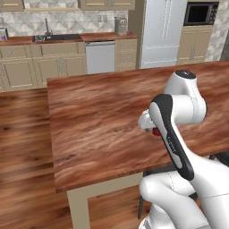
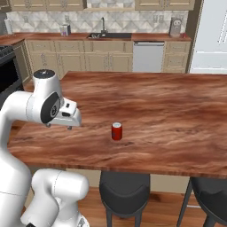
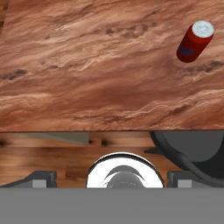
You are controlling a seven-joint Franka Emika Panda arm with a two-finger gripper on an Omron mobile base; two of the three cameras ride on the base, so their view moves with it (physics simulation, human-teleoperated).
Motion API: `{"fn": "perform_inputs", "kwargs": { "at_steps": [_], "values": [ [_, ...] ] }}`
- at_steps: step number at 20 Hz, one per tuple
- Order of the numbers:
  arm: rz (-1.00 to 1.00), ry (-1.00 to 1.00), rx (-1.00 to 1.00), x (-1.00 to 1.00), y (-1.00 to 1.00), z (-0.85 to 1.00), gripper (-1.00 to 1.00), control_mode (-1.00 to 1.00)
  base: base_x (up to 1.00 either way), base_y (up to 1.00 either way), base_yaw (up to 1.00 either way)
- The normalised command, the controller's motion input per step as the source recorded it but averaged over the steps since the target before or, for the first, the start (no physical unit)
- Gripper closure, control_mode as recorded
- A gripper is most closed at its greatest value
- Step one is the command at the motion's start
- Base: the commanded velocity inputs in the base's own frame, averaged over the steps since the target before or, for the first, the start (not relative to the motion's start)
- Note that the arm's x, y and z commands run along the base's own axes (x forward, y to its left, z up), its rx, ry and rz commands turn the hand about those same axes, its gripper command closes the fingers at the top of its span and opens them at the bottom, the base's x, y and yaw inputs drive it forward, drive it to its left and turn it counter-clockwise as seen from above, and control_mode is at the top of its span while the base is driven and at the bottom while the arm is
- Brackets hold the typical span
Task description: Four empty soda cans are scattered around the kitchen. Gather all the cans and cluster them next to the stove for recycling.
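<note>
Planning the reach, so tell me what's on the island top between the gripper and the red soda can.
Nothing: in the right base view, only bare wood of the island top lies between the open gripper and the upright red soda can.

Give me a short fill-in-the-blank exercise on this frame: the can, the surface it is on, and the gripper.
1. The red soda can stands upright on the ____ island top.
2. The gripper hangs beside the can with its jaws ____ and nothing between them.
3. Under the island's near edge stand dark ____.
4. On the back counter, the black sink sits just left of the white ____.

Missing words: wooden; open; stools; dishwasher
</note>
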Motion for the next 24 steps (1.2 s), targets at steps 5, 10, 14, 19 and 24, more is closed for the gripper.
{"fn": "perform_inputs", "kwargs": {
  "at_steps": [5,10,14,19,24],
  "values": [
    [0.0,0.0,0.01,0.0,-0.01,0.0,-1.0,-1.0,0.0,0.0,0.0],
    [0.02,0.0,0.07,0.0,-0.19,0.0,-1.0,-1.0,0.0,0.0,0.0],
    [0.26,-0.12,0.21,0.02,-0.48,0.0,-1.0,-1.0,0.0,0.0,0.0],
    [0.43,-0.17,0.17,0.08,-0.16,-0.1,-1.0,-1.0,0.0,0.0,0.0],
    [0.45,-0.2,0.15,0.16,-0.13,-0.07,-1.0,-1.0,0.0,0.0,0.0]
  ]
}}
